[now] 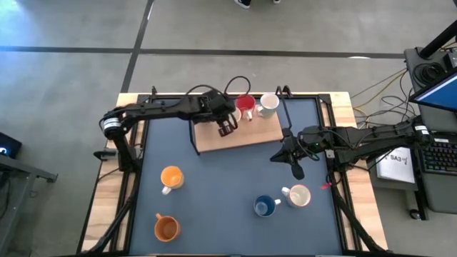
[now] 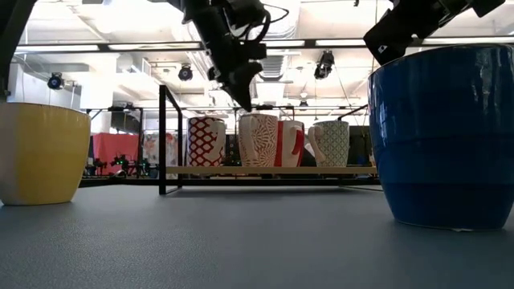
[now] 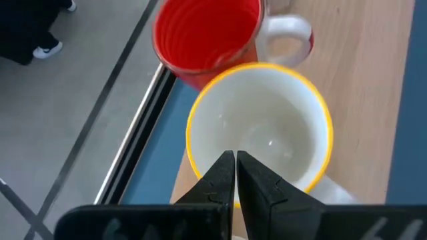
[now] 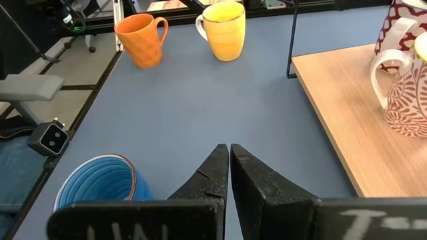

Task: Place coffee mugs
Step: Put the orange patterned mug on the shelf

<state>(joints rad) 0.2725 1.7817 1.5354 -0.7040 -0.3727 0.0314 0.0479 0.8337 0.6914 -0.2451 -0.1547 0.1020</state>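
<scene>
My left gripper [image 1: 226,128] is shut and hangs over the wooden board [image 1: 250,135], fingers pointing down just above a white mug with a yellow rim [image 3: 267,113]. That mug stands upright on the board [image 2: 259,140] next to the red mug [image 1: 245,106] and a white mug [image 1: 268,105]; a red-latticed mug [image 2: 206,140] stands there too. On the blue mat stand a yellow-orange mug [image 1: 171,177], an orange mug [image 1: 166,228], the blue mug [image 1: 265,207] and a cream mug [image 1: 298,195]. My right gripper [image 1: 298,173] is shut, raised over the mat between the board and the blue mug [image 4: 100,183].
A thin black frame post [image 1: 193,135] stands at the board's left end and another [image 1: 285,118] near its right end. Bare mat [image 1: 221,185] lies between the board and the near mugs. Cables and a laptop sit off the table's right side.
</scene>
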